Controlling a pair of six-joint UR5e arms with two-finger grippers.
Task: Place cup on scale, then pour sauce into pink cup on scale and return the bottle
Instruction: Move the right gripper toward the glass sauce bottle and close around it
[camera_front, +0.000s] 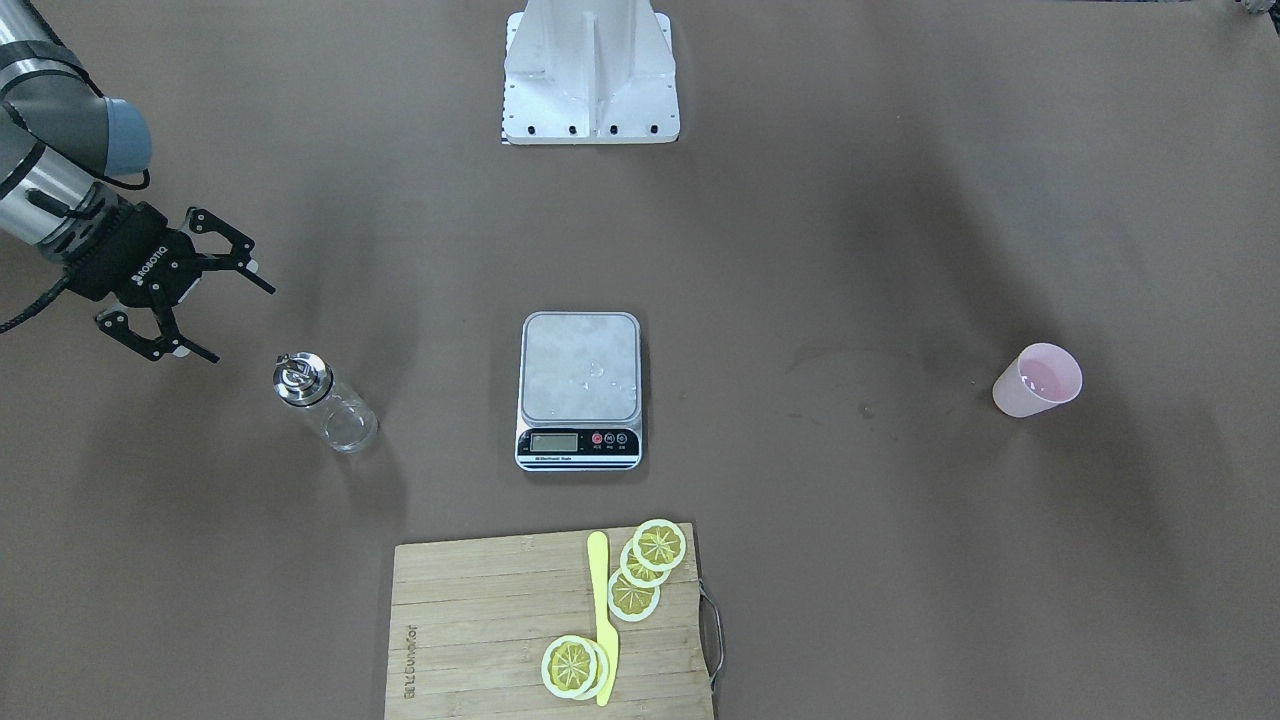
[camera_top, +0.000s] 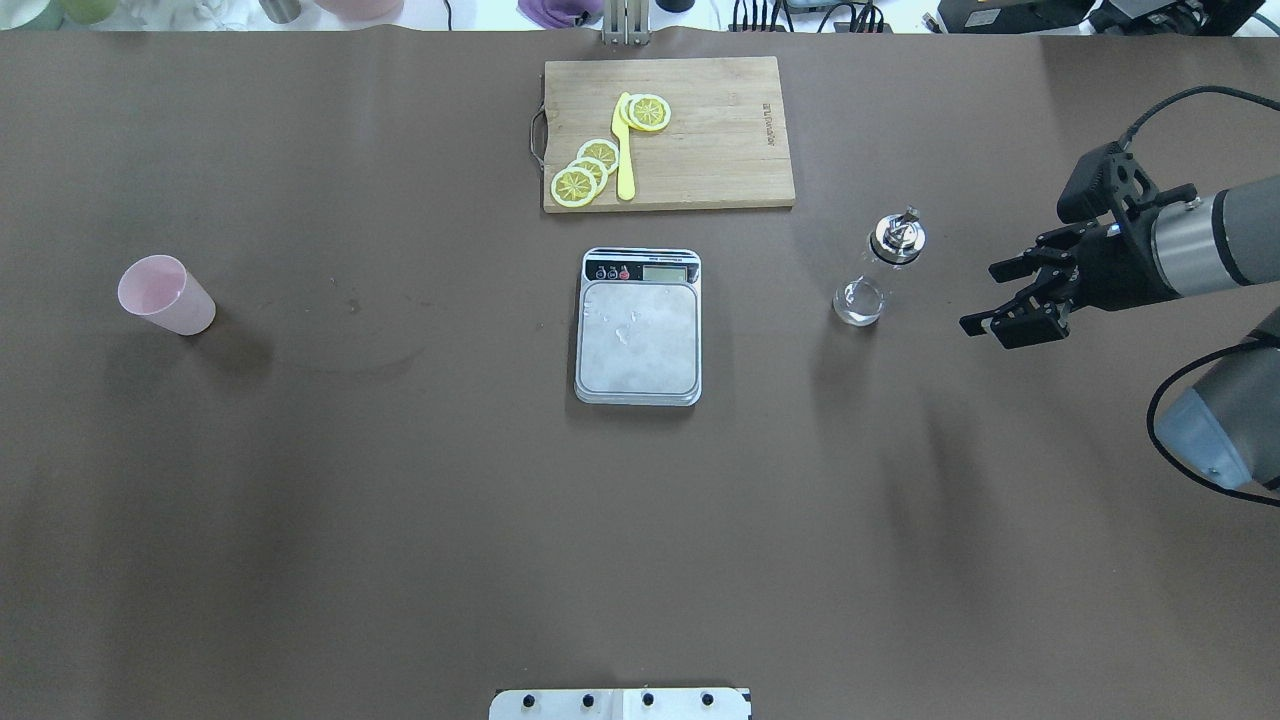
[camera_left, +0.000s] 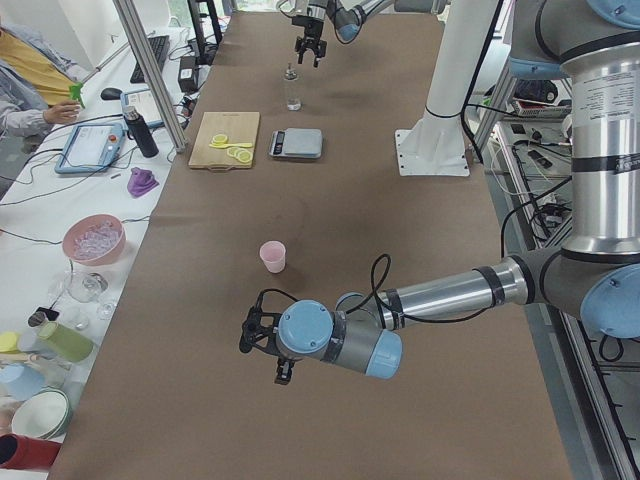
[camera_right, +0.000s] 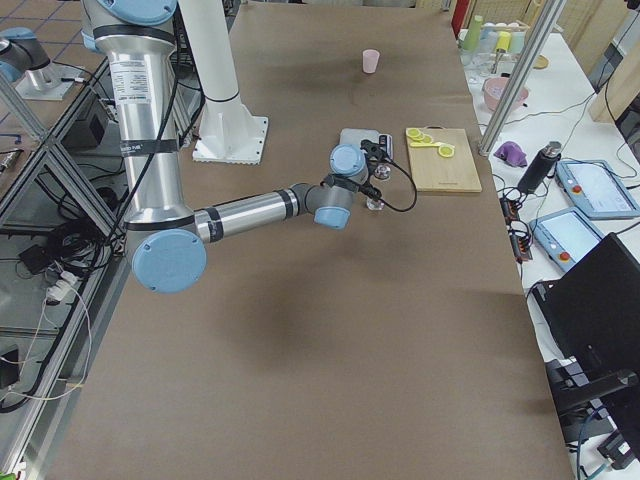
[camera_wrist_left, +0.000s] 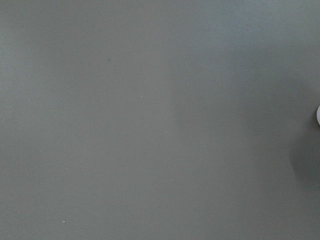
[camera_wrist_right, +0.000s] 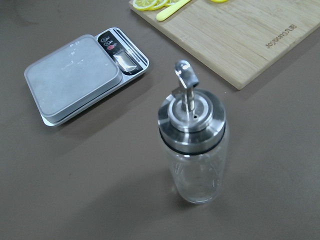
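The pale pink cup (camera_front: 1037, 380) stands upright and alone on the table, far to the side of the scale; it also shows in the overhead view (camera_top: 165, 294). The empty steel scale (camera_front: 580, 385) (camera_top: 638, 325) sits mid-table. The clear glass bottle (camera_front: 322, 400) (camera_top: 880, 270) with a chrome cap stands upright beside the scale and fills the right wrist view (camera_wrist_right: 195, 145). My right gripper (camera_top: 980, 298) (camera_front: 243, 324) is open and empty, a short way from the bottle, jaws facing it. My left gripper (camera_left: 252, 335) shows only in the exterior left view, near the cup (camera_left: 272, 256); it is open.
A bamboo cutting board (camera_top: 720, 130) (camera_front: 480, 620) with lemon slices (camera_top: 590, 170) and a yellow knife (camera_top: 624, 150) lies beyond the scale. The white robot base (camera_front: 590, 70) stands at the table's near edge. Bowls, bottles and tablets sit on a side table (camera_left: 95, 240).
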